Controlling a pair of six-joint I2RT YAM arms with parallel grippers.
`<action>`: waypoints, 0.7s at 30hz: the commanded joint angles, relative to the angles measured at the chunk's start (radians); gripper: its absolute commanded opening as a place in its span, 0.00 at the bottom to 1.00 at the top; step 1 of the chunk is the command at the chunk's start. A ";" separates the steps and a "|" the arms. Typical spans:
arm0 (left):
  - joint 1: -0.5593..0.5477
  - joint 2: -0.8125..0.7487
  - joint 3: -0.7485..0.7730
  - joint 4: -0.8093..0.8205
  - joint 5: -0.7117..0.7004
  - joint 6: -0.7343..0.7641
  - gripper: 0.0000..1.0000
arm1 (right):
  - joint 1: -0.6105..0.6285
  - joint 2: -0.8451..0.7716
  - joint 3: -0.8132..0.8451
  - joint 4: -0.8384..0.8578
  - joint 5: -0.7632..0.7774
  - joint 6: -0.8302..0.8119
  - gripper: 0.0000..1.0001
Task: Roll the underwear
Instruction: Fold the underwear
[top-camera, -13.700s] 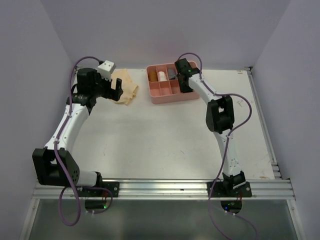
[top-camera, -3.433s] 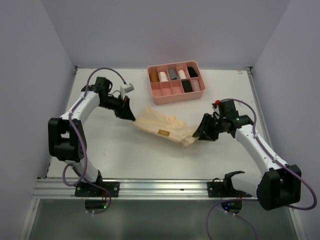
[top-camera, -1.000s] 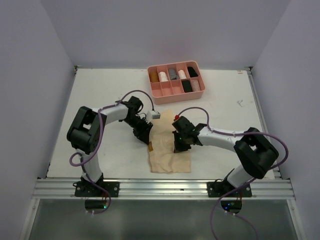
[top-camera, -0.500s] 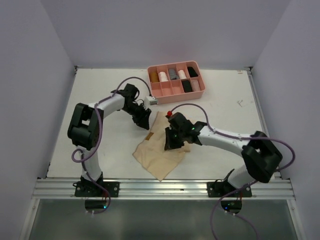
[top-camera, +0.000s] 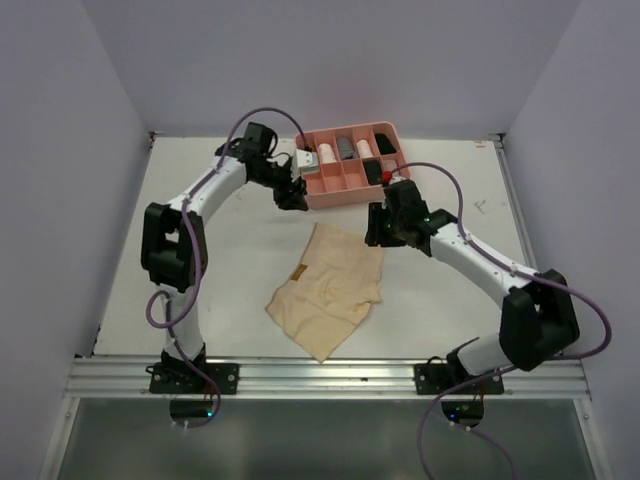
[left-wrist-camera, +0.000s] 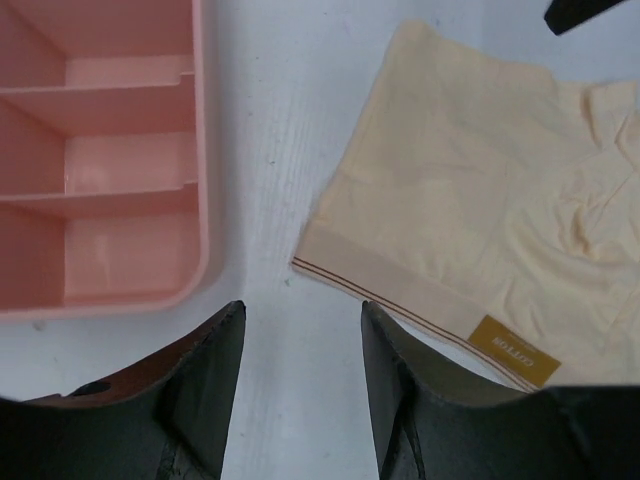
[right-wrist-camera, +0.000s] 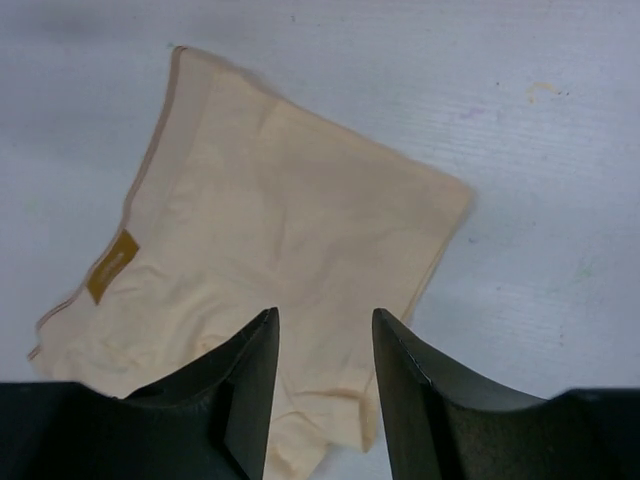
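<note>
Underwear (top-camera: 328, 288), pale tan, lies flat and skewed on the bench (top-camera: 230, 270), near the pink tray (top-camera: 345, 201). Left tool (left-wrist-camera: 300, 325) and right tool (right-wrist-camera: 322, 325) hover by its far edge, both spread and empty. Likely risk: pinching only one cloth layer, or unequal grips on the skewed hem, would roll it crooked.
</note>
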 joint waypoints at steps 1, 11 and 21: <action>-0.089 0.101 0.101 -0.093 -0.058 0.277 0.53 | -0.046 0.090 0.082 0.003 0.035 -0.138 0.45; -0.133 0.233 0.174 -0.142 -0.121 0.434 0.50 | -0.135 0.346 0.190 0.092 -0.095 -0.273 0.45; -0.134 0.262 0.169 -0.056 -0.122 0.413 0.50 | -0.158 0.487 0.242 0.045 -0.172 -0.353 0.38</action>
